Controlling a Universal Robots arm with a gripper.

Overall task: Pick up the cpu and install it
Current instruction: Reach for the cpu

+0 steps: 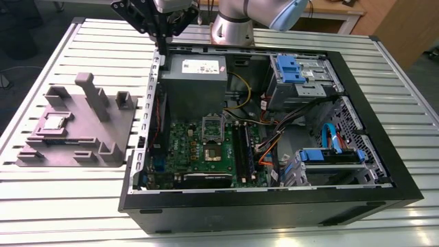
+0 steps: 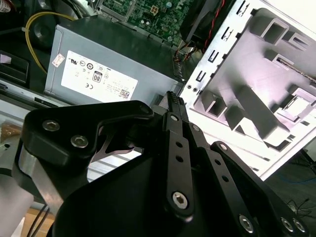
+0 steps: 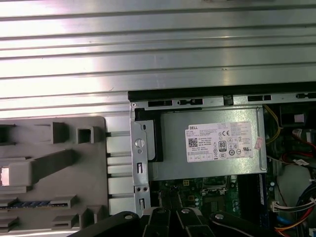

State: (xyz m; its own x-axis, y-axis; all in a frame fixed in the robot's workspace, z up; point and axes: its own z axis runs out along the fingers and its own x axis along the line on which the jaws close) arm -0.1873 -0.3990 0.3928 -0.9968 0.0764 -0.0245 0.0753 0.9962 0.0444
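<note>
The cpu [image 1: 55, 122], a small square chip with a silver top and pale rim, lies flat in a recess of the grey fixture block [image 1: 113, 131] at the exterior view's left. My black gripper [image 1: 163, 47] hangs high over the back-left corner of the open computer case [image 1: 274, 206], well away from the cpu. Its fingers look shut, meeting in a narrow tip [image 2: 173, 97] with nothing between them. On the green motherboard [image 1: 205, 154] the dark socket [image 1: 211, 153] lies open, with its silver bracket [image 1: 213, 125] standing upright behind it.
The grey labelled power-supply box [image 1: 195, 77] sits just below the gripper. The fixture block has a tall post [image 1: 92, 95] and smaller uprights. Blue drive bays [image 1: 295, 72] and loose cables [image 1: 274, 139] occupy the case's right side. Everything rests on a ribbed metal table [image 1: 69, 195].
</note>
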